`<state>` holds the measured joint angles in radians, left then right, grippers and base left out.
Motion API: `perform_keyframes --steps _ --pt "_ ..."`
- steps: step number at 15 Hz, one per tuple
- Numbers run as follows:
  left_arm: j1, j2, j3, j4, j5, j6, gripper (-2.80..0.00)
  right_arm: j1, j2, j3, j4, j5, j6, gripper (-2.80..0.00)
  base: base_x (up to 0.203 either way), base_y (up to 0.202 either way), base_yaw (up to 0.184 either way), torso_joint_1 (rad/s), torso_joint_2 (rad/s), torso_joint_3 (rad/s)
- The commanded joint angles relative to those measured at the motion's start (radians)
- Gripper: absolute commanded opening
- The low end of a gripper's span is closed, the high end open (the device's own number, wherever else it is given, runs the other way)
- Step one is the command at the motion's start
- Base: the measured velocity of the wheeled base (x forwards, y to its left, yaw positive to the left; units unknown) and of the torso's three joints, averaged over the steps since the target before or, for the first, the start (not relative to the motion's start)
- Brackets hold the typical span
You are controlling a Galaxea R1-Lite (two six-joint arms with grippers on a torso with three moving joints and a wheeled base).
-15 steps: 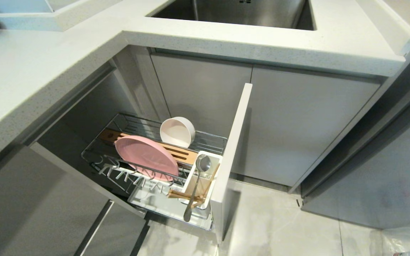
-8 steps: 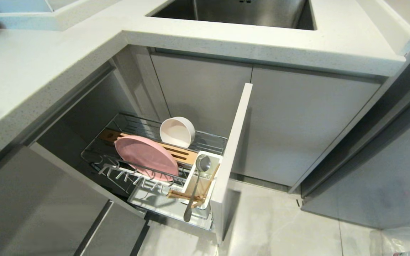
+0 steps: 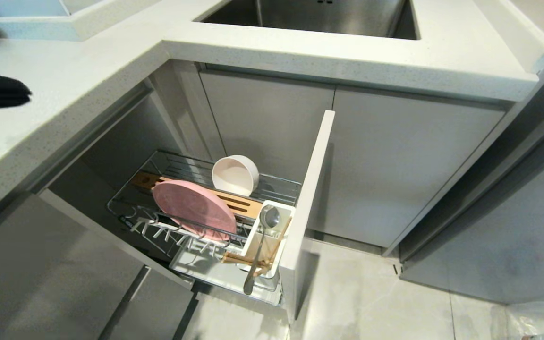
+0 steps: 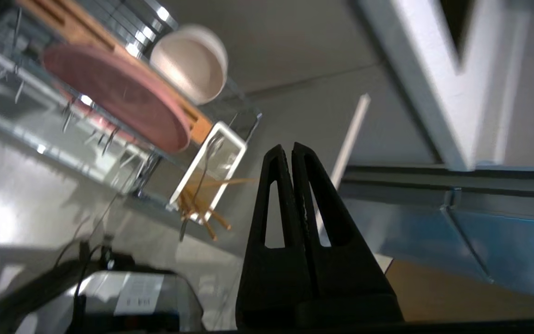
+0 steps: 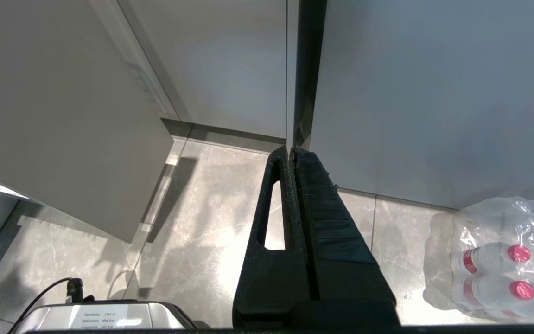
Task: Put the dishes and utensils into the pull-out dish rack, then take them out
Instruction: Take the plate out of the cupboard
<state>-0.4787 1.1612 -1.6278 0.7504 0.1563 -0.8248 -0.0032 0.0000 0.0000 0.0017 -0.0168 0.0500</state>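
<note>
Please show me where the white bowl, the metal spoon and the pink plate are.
white bowl (image 3: pixel 234 175), head view, inner wall.
metal spoon (image 3: pixel 269 216), head view, its round end.
pink plate (image 3: pixel 194 208), head view, middle of its face.

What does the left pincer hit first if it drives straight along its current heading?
Probably the pale cabinet front of the pull-out dish rack: the shut left pincer points just past the utensil cup. Depth is unclear, so it may be the cabinet panel behind.

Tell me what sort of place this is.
Most likely a home kitchen. A steel sink is set into a pale speckled countertop, and below it a pull-out dish rack on a grey cabinet front holds a cream bowl, a pink plate and a spoon.
</note>
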Motion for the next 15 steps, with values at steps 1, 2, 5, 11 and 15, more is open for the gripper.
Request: perform_keyframes --steps 1,2,5,11,15 --pt "-0.070 0.085 0.037 0.002 0.060 -0.022 -2.80 0.000 0.000 0.002 0.000 0.000 0.001 -2.80 0.000 0.000 0.000 0.000 0.00 0.000" --pt "-0.100 0.125 0.059 -0.007 0.118 -0.041 -2.80 0.000 0.000 0.002 0.000 0.000 0.001 -2.80 0.000 0.000 0.000 0.000 0.00 0.000" --pt "-0.164 0.253 0.160 -0.139 0.318 -0.068 -2.80 0.000 0.000 0.002 0.000 0.000 0.001 -2.80 0.000 0.000 0.000 0.000 0.00 0.000" --pt "-0.157 0.444 0.307 -0.395 0.436 -0.072 -2.80 0.000 0.000 0.002 0.000 0.000 0.001 -2.80 0.000 0.000 0.000 0.000 0.00 0.000" --pt "-0.108 0.510 0.304 -0.397 0.469 -0.072 -2.80 0.000 0.000 0.002 0.000 0.000 0.001 -2.80 0.000 0.000 0.000 0.000 0.00 0.000"
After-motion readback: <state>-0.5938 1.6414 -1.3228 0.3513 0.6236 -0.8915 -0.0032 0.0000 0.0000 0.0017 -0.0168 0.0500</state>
